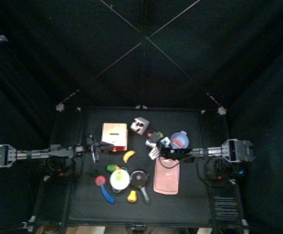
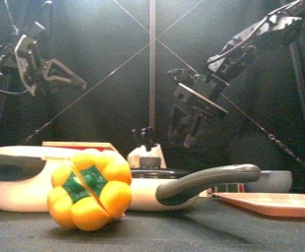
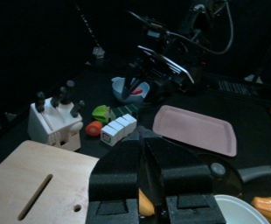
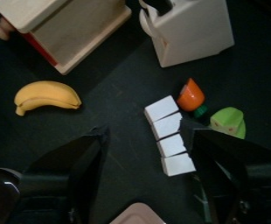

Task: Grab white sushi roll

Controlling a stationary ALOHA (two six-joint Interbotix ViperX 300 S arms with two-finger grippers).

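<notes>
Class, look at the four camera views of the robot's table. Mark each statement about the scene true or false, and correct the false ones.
1. The right claw is open above the white sushi roll. True.
2. The roll is already gripped by the right claw. False: it lies on the table between the open jaws, not held.
3. A banana lies on the table apart from the roll. True.
4. The pink tray holds the roll. False: the roll lies on the table beside the tray.
5. In the front view, a yellow pepper stands in front of the pan. True.
6. The pepper is red. False: it is yellow.
</notes>
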